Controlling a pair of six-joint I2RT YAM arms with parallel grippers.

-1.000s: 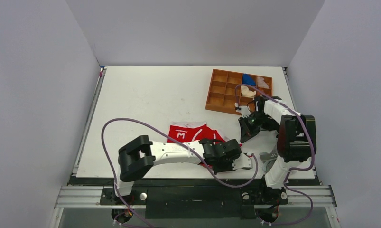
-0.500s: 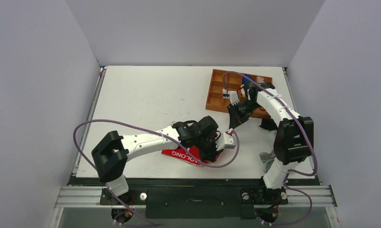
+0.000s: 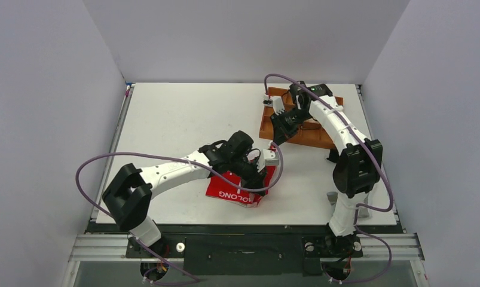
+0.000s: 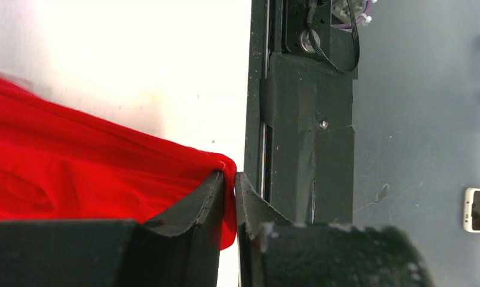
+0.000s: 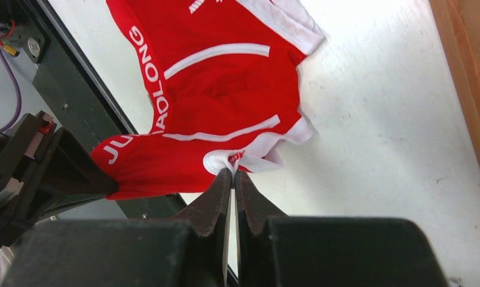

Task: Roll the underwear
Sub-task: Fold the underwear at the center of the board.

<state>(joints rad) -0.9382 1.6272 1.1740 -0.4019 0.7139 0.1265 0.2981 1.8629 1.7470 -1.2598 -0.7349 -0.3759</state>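
Note:
The underwear (image 3: 234,190) is bright red with white trim and white waistband lettering, and it hangs bunched over the table's near middle. In the right wrist view the underwear (image 5: 213,89) spreads out below the jaws. My right gripper (image 5: 233,170) is shut on a white-trimmed corner of it. In the top view that right gripper (image 3: 276,142) hovers over the wooden tray's front left edge. My left gripper (image 4: 234,178) is shut on a red fold of the underwear (image 4: 76,167). From above, the left gripper (image 3: 258,178) sits over the garment's right side and hides part of it.
A wooden compartment tray (image 3: 268,128) with a few small items stands at the back right, close to my right wrist. Its edge (image 5: 464,72) shows in the right wrist view. The black frame rail (image 4: 309,119) runs along the table's near edge. Walls enclose three sides.
The underwear lay flat a second ago and is now lifted and folded, lettering showing. My left gripper moved from the near edge to the middle. My right gripper rose toward the tray.

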